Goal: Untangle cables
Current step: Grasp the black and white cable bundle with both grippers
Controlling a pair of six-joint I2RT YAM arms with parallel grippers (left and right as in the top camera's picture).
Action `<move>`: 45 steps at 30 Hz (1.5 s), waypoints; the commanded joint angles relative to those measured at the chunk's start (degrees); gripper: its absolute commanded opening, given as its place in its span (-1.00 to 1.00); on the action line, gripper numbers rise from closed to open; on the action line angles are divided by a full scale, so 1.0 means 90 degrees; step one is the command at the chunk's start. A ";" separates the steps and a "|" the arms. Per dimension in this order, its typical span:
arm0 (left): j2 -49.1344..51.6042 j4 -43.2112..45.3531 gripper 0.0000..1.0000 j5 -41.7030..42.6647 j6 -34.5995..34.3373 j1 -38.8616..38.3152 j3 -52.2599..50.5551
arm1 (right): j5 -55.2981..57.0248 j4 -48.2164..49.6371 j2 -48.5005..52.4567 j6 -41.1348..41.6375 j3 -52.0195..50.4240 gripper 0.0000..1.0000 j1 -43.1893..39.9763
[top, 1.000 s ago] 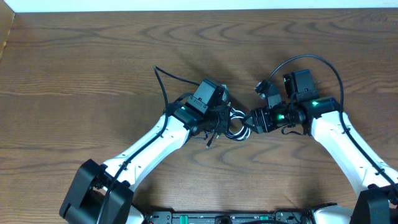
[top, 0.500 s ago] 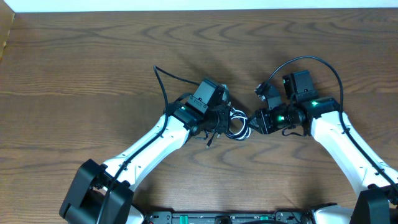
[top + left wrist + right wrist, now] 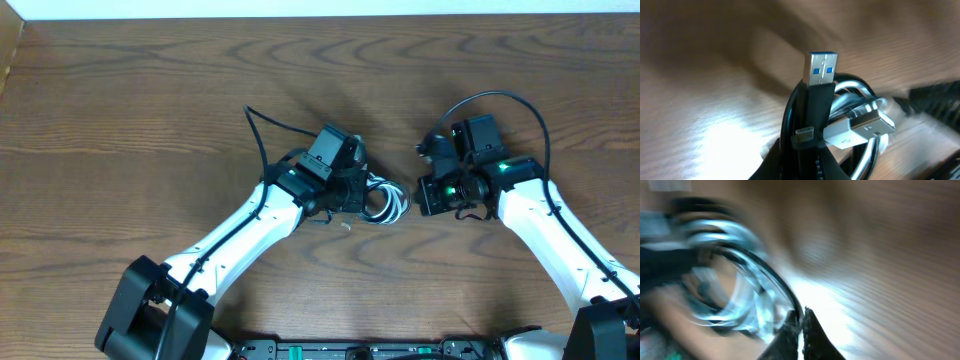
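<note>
The cables (image 3: 386, 203) form a small bundle of black and white loops at the middle of the table. My left gripper (image 3: 352, 192) is shut on the bundle from the left. In the left wrist view, black cord runs up between the left gripper (image 3: 805, 161)'s jaws to a blue-tongued USB plug (image 3: 821, 69), beside a silver plug (image 3: 860, 127). My right gripper (image 3: 420, 193) sits just right of the bundle. The right wrist view is blurred; there the right gripper (image 3: 801, 313) is shut, with a thin black strand (image 3: 775, 277) of the loops running into its tips.
Both white arms reach in from the near edge, each with its own fixed black lead looping above it: the left lead (image 3: 262, 135) and the right lead (image 3: 500, 97). Brown wood table (image 3: 120, 90) lies all around. A white wall strip (image 3: 320, 7) borders the far edge.
The right gripper has closed from open to shut and shifted slightly right, away from the left gripper. The bundle's loops now stretch a little toward it. The left gripper kept its hold.
</note>
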 commanded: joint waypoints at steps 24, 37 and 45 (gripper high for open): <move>-0.0049 -0.0464 -0.85 0.1025 0.0862 0.0214 0.0058 | -0.2705 0.0627 0.0126 -0.1469 -0.0005 0.10 -0.0022; -0.0066 -0.0328 -0.85 0.1443 0.1353 0.0216 0.0066 | -0.2409 0.0296 0.0168 -0.1472 -0.0010 -0.22 -0.0022; -0.0066 -0.0206 -0.86 0.1440 0.1353 0.0223 0.0066 | -0.2404 0.0092 0.0168 -0.1474 -0.0010 -0.57 -0.0022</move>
